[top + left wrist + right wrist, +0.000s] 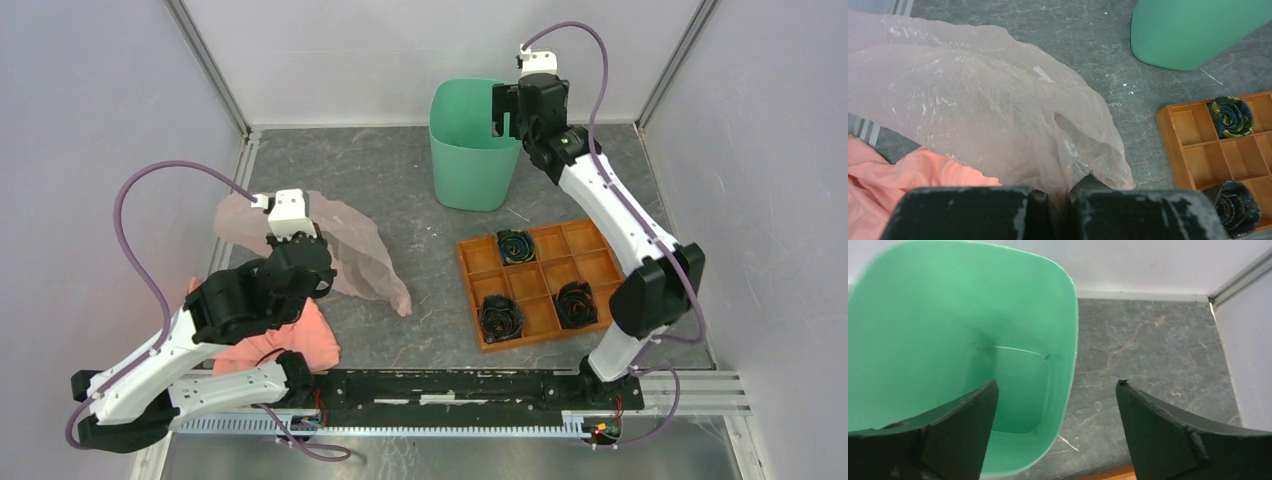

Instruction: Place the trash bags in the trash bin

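Seen from above, the trash bag (pixel 355 255) hangs crumpled above the table (pixel 400 190) at left centre of the frame. It is well apart from the trash bin (pixel 470 155), which stands upright at upper centre. The left arm covers the bag's near part there, so the left gripper (pixel 300 250) can't be read from that view.

The wrist camera settles it. Along the bottom edge the left gripper (pixel 1060 202) has its two fingers drawn almost together, with a fold of the glossy film pinched in the slit between them. The rest of the trash bag (pixel 973 100) spreads toward the upper left. Its lower left edge overlaps a salmon cloth (pixel 878 185); overhead, that cloth (pixel 295 340) is bunched beneath the left arm.

The right gripper (pixel 505 110) hangs at the bin's right rim. In its wrist view the right gripper (pixel 1057 390) is spread wide and holds nothing. One finger is over the inside of the trash bin (pixel 948 340), the other over the table outside, with the wall between them. Whether either finger touches the wall I can't tell.

An orange tray (pixel 590 265) sits at right centre, with three dark rolls (pixel 516 245) in its compartments.
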Robot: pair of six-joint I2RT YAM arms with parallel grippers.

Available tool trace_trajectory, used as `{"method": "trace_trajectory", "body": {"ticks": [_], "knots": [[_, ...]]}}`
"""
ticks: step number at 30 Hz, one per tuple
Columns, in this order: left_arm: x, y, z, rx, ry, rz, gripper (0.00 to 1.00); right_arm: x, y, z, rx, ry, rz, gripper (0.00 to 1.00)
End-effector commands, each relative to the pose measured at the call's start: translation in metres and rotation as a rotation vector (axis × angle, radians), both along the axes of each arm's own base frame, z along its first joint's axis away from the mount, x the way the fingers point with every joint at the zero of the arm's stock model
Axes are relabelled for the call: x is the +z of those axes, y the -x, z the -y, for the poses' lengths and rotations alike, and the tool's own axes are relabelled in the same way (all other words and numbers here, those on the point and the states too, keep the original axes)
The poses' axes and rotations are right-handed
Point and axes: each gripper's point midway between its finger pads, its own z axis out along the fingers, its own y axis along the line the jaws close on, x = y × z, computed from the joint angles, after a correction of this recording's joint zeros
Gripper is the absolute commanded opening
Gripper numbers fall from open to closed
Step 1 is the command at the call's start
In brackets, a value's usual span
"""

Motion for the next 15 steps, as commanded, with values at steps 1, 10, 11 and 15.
{"method": "trace_trajectory", "body": {"ticks": [1, 10, 11, 15], "knots": [[0.010, -0.002, 0.005, -0.033, -0.006, 0.024, 0.02, -0.007, -0.023, 0.024, -0.084, 0.008, -0.039, 0.90], [0.034, 0.001, 0.007, -0.073, 0.039, 0.047, 0.02, -0.044, -0.045, -0.005, 0.054, -0.014, -0.111, 0.43], [0.036, 0.002, 0.007, -0.077, 0.041, 0.050, 0.02, -0.046, -0.045, -0.008, 0.070, -0.014, -0.116, 0.39], [0.052, 0.004, 0.004, -0.095, 0.057, 0.069, 0.02, -0.049, -0.043, -0.030, 0.183, -0.033, -0.117, 0.18]]}}
